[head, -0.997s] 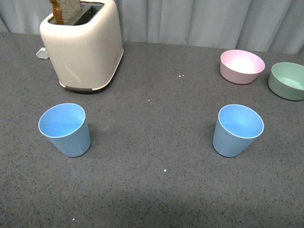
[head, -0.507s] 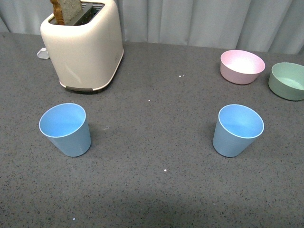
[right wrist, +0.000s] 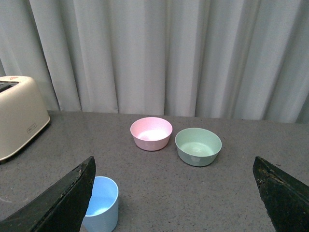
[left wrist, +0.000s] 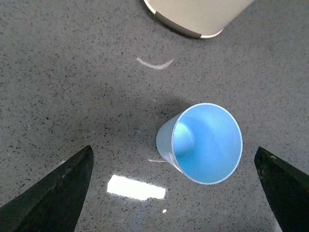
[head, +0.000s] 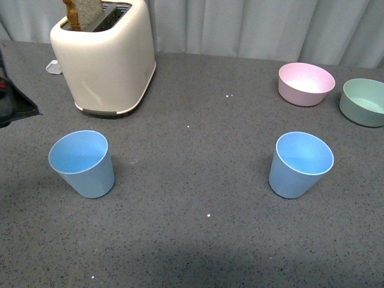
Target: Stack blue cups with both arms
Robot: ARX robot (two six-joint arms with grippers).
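Note:
Two light blue cups stand upright on the dark grey table: the left cup (head: 82, 163) and the right cup (head: 299, 164). The left arm (head: 12, 103) enters at the left edge, above and left of the left cup. In the left wrist view my left gripper (left wrist: 176, 193) is open, looking down on the left cup (left wrist: 203, 144), which lies between the spread fingers (left wrist: 58, 193). In the right wrist view my right gripper (right wrist: 176, 198) is open and empty, with the right cup (right wrist: 100, 210) beside its finger (right wrist: 63, 203). The right arm is out of the front view.
A cream toaster (head: 105, 57) with a bread slice stands at the back left. A pink bowl (head: 305, 83) and a green bowl (head: 363, 102) sit at the back right. Grey curtains hang behind the table.
The left arm has come into the front view at the left edge. The cups have not moved.

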